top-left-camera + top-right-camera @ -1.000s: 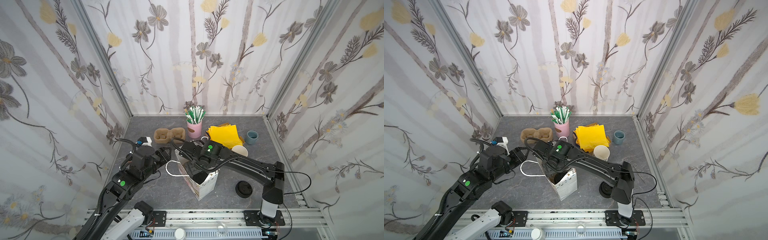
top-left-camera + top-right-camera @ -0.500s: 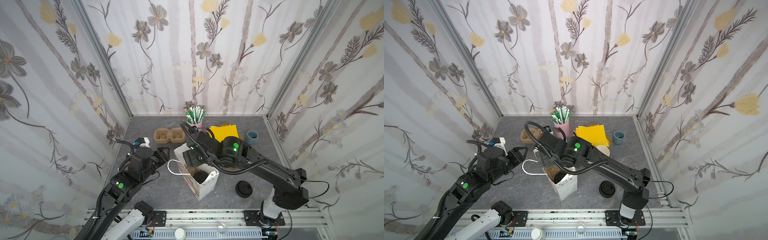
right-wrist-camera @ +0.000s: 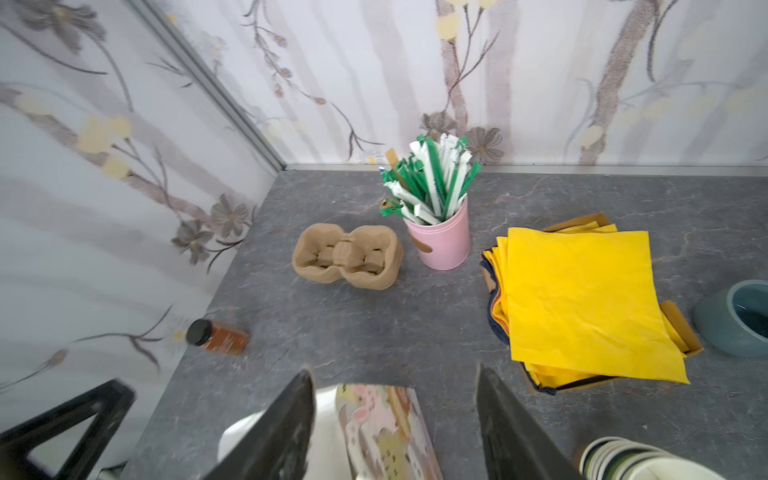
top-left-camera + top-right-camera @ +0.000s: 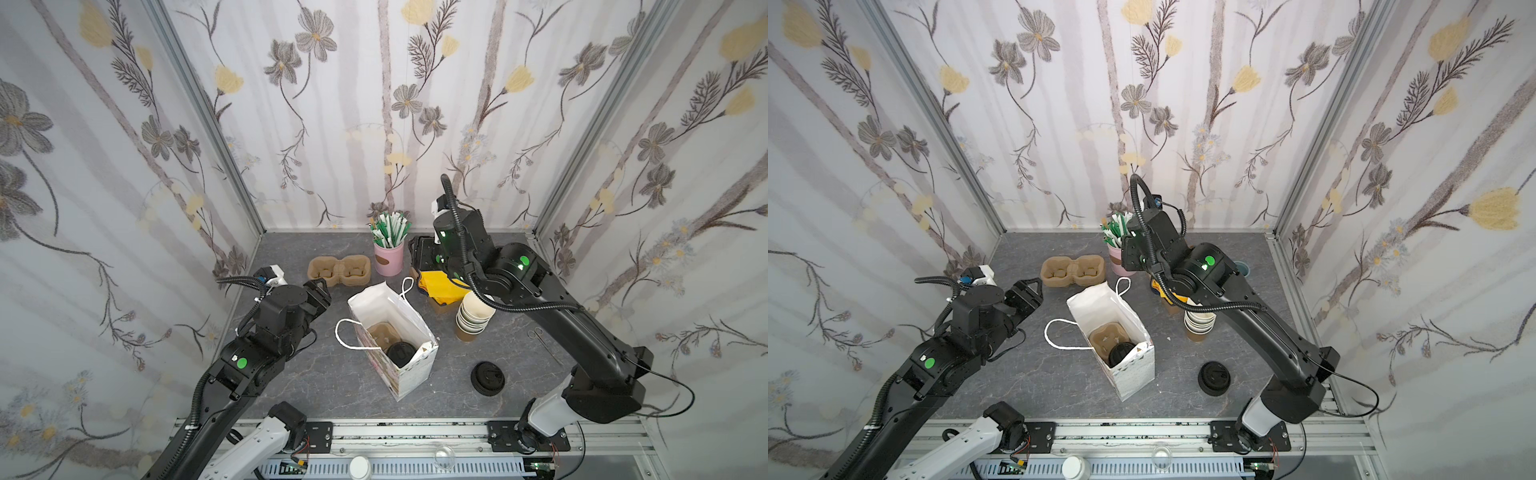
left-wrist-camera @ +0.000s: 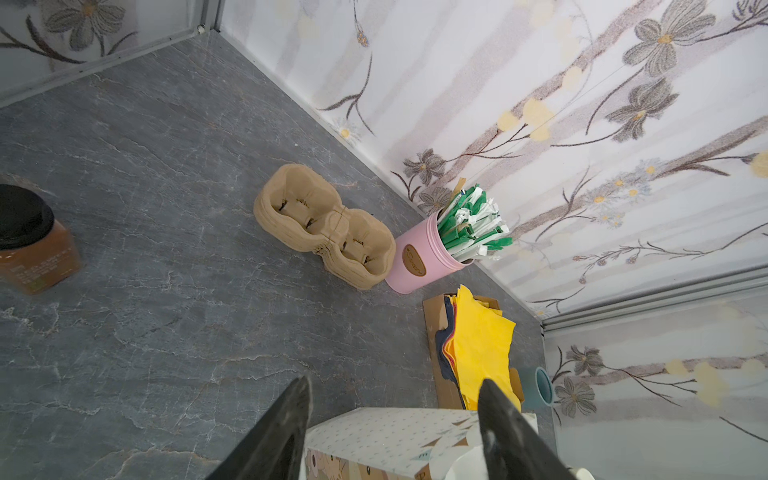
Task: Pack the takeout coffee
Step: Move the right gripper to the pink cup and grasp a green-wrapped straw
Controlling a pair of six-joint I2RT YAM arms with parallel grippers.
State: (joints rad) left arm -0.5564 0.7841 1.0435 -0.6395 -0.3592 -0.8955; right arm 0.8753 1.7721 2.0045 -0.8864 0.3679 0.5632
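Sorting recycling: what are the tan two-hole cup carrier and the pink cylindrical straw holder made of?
The tan two-hole cup carrier looks like moulded paper pulp: matte, fibrous. The pink cylindrical straw holder seems smooth plastic or coated metal, faint sheen; unclear which.

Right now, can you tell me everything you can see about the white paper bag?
The white paper bag stands upright on the grey table with its top wide open. Its inside is plain white, and its outside carries pale printed pictures. Two white cord handles flop outward. Inside sits a brown pulp cup carrier holding the takeout coffee, black lid up.
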